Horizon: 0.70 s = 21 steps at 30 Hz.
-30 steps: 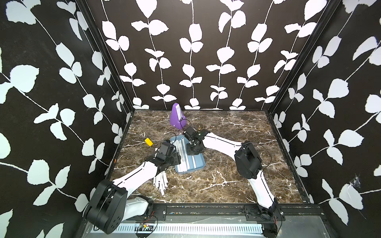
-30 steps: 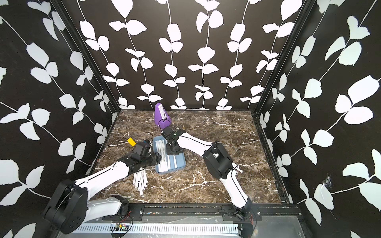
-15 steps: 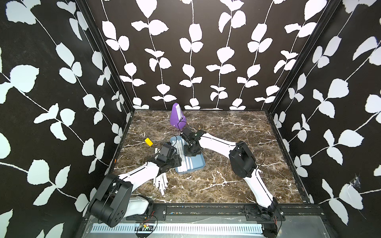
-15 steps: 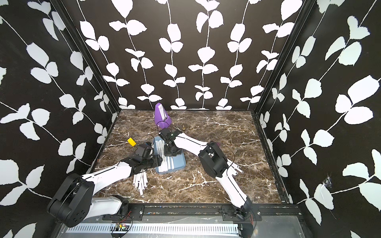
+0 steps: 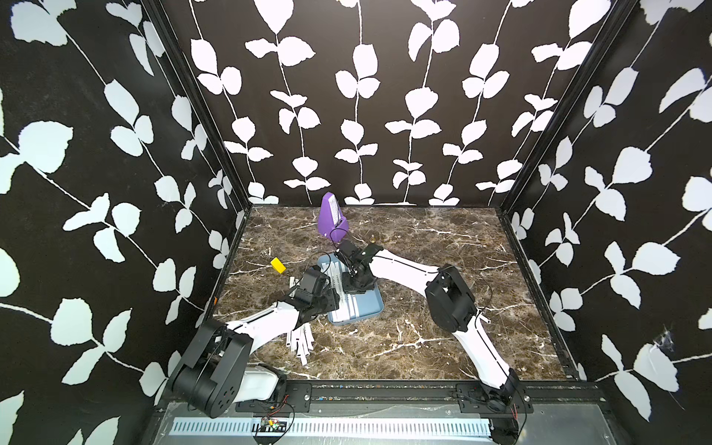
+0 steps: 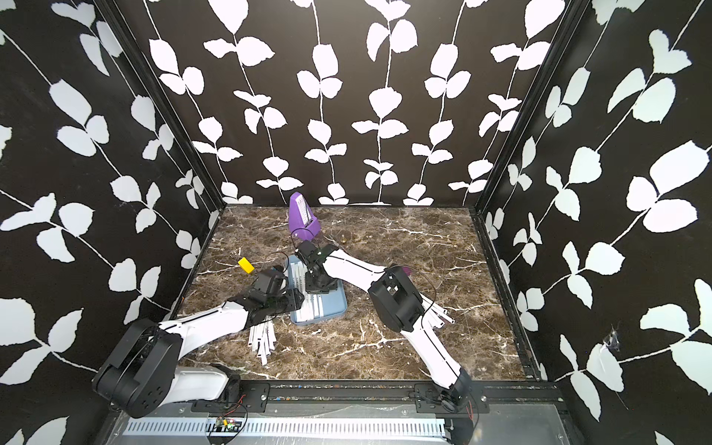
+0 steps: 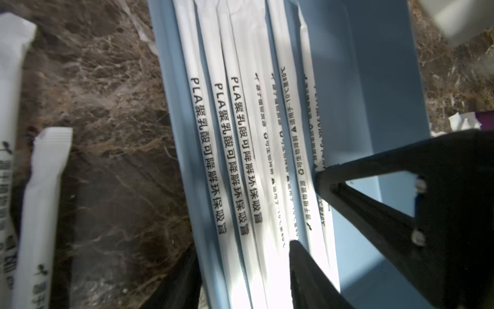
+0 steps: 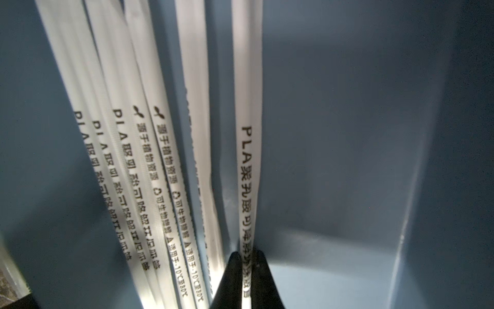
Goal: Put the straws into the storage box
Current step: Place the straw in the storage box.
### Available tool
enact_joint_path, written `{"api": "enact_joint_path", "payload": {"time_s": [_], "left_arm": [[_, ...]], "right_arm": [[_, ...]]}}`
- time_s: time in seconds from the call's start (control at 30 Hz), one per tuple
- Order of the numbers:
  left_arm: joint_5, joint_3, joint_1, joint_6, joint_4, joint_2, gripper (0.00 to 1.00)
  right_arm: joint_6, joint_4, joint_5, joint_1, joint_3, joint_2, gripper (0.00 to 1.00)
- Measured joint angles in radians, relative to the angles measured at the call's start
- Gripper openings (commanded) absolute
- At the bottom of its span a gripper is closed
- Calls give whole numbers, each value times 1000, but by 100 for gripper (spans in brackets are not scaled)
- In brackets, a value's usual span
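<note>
So the right pincer (image 8: 246, 254) is down inside the blue box (image 5: 370, 304), tips pressed together on a single straw (image 8: 247, 160) that lies next to the other straws (image 7: 235, 133) lined up along one side of the box. The left pincer (image 7: 243, 246) hangs low over that same row, spread wide with several of them between its tips, though I can't tell if it touches them. A loose bunch of straws (image 5: 300, 341) sits on the worktop (image 5: 385, 346) just beside the box, partly under the left arm. A few more straws (image 6: 441, 316) poke out by the right arm's elbow. The purple metronome (image 5: 331, 217) and yellow block (image 5: 278, 265) are farther back.
</note>
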Motion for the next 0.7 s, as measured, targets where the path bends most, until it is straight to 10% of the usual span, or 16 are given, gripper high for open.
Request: {"api": "enact_joint_path", "payload": {"time_s": [0.7], "left_arm": [[18, -3, 1, 0, 16, -3, 51]], "right_arm": [[-12, -25, 1, 0, 58, 0, 29]]}}
